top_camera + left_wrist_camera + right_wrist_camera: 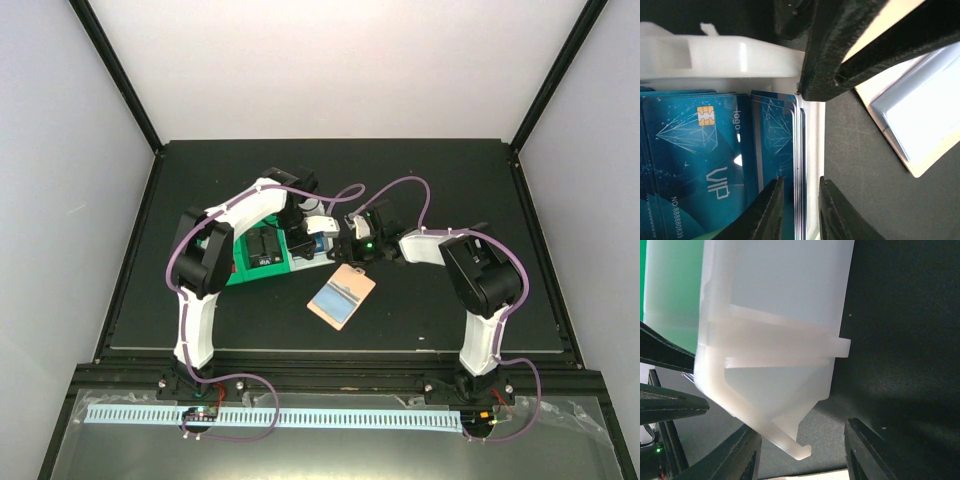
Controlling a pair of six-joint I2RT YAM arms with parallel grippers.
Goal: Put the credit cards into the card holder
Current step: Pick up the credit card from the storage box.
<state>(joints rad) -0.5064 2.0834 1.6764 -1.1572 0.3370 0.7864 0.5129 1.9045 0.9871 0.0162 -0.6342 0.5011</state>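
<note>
Several blue credit cards [700,150] lie and stand in a white bin [720,57]. My left gripper [801,210] is down in that bin's right end. Its narrowly open jaws straddle a few cards standing on edge [799,150] and the bin's right wall, with a thin gap showing on the card side. The card holder [341,296] lies open on the black mat, tan with a pale inner pocket, and also shows at the right of the left wrist view [920,125]. My right gripper [802,460] hovers open beside the bin's outer corner [790,435], holding nothing.
A green bin [255,262] with dark contents sits against the white bin [305,255] on its left. Both arms meet over the mat's middle, with the right gripper [355,245] close to the left gripper [312,232]. The black mat [450,180] stretches around them.
</note>
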